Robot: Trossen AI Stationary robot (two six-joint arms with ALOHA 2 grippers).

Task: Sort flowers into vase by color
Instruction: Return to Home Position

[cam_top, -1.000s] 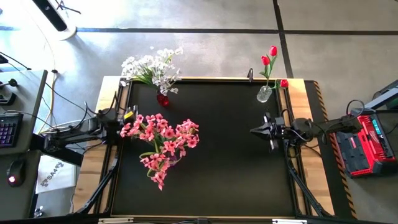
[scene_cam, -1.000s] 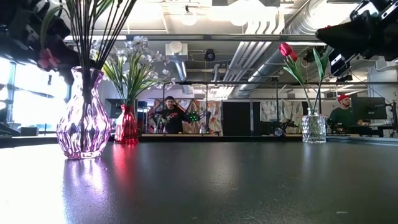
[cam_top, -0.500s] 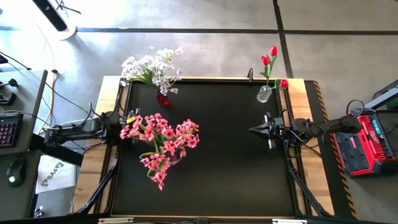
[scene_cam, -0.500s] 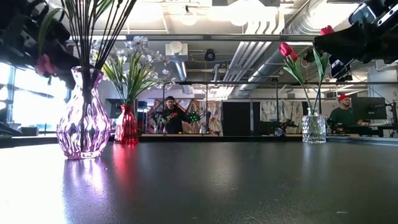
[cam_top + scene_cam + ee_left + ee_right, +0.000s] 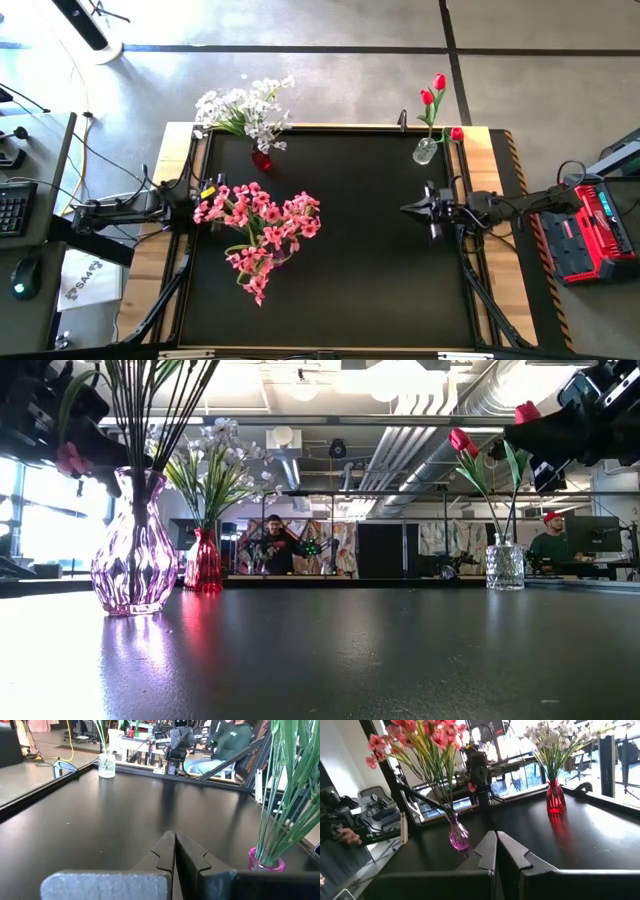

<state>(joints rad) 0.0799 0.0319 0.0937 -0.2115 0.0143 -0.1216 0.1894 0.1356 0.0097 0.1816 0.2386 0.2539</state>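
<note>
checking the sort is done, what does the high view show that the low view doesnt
High view only: the pink flowers as a whole spread of blossoms, and where each gripper sits, the left gripper beside them, the right gripper over the right side of the table. Low view only: the purple vase in full profile and two people in the room behind. Both: white flowers in the red vase, red tulips in the clear vase.

Nothing can be read for certain; a white sheet (image 5: 82, 285) left of the worktop (image 5: 350, 250) carries print too small to read.
</note>
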